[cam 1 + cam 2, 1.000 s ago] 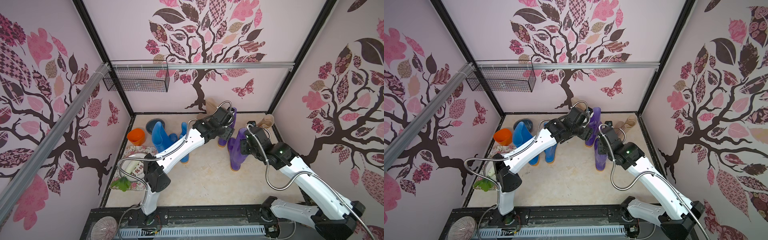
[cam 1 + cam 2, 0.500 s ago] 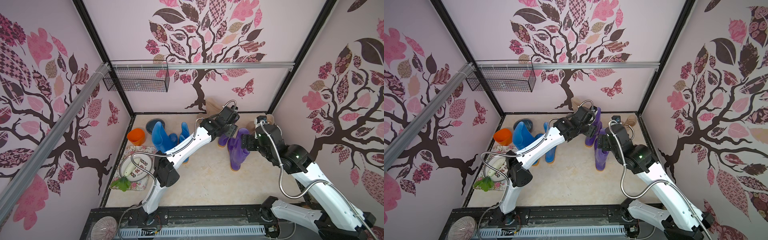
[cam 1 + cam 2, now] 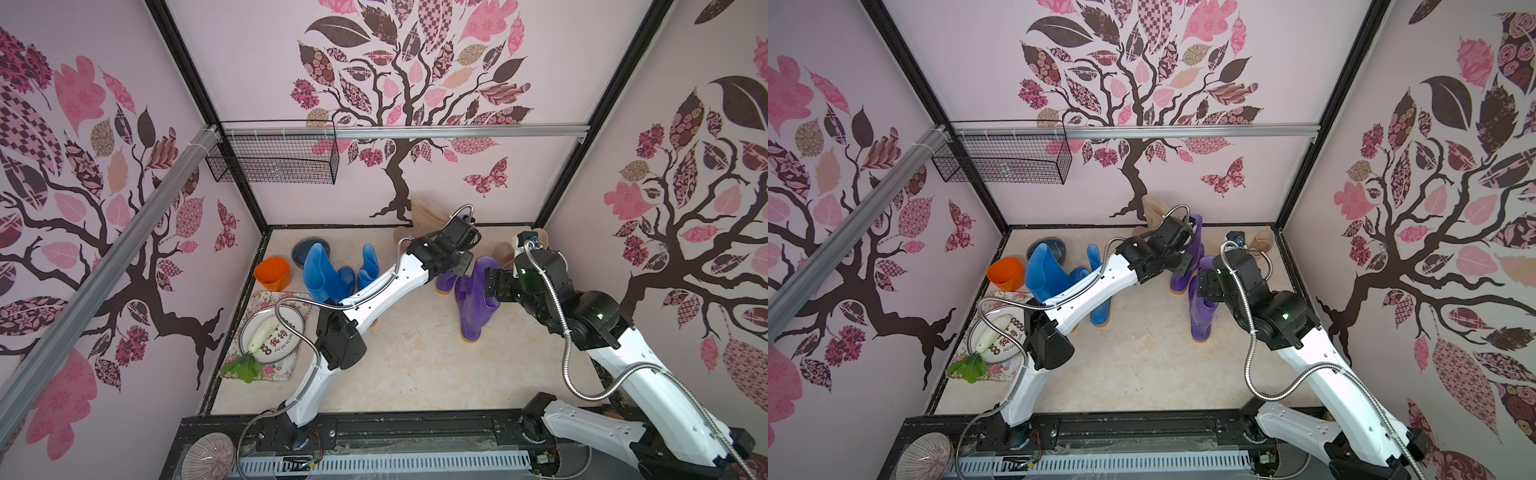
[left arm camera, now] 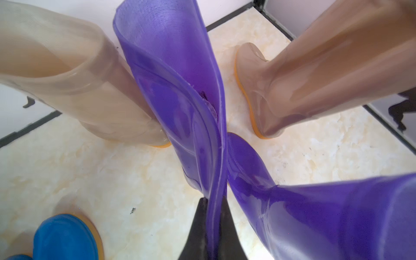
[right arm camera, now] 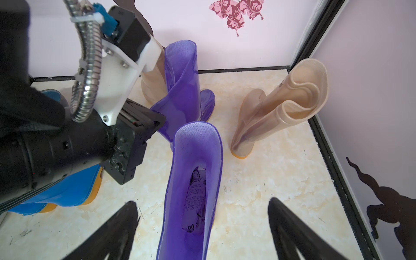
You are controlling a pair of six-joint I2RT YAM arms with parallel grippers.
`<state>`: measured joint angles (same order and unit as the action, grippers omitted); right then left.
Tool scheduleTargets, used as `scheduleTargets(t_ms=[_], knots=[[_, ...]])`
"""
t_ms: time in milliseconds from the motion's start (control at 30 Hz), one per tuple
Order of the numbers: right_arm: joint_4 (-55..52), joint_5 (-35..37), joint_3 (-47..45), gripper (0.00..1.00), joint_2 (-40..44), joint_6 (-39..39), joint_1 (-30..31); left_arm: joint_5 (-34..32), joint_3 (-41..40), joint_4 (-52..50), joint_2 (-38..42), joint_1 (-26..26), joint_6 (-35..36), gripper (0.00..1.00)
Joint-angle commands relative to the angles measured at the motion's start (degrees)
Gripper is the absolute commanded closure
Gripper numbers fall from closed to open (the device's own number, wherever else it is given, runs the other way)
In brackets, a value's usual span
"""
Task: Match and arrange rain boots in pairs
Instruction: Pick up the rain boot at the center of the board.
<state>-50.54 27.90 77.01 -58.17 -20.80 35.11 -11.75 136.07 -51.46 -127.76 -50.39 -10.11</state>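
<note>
Left gripper [image 4: 213, 200] now clamps the rear purple boot [image 4: 175, 90] at its cuff; right gripper [image 5: 201, 201], newly spread, releases the front purple boot [image 5: 193, 146]: pairing likely follows.

Cream marbled floor [image 3: 415, 365] carries rain boots [image 3: 476, 307], orange cup [image 3: 272, 272], bowl [image 3: 298, 250], floral tray [image 3: 279, 375].

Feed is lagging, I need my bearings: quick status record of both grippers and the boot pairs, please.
left gripper: shut on the far purple boot's top edge
right gripper: open, at the near purple boot's top, not gripping
blue boots: standing side by side
beige boots: apart, one at the back wall, one by the right wall
</note>
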Motion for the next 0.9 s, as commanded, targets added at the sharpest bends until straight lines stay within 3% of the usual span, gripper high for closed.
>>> scheduleTargets(t_ms=[0,533,867], knots=[[-0.83,1.19,-0.47,0.08,0.93,-1.02,-0.32,1.79,0.87,2.84,2.85,0.18,-1.49,1.0],[-4.01,-8.74,2.29,0.07,-6.37,-0.84,-4.16,-5.98,-29.3,12.65,26.96,-1.07,-11.26,1.0],[-4.99,-11.73,2.53,0.06,-9.72,-0.39,-4.82,-13.15,-39.88,15.31,34.06,-2.95,-13.59,1.0]])
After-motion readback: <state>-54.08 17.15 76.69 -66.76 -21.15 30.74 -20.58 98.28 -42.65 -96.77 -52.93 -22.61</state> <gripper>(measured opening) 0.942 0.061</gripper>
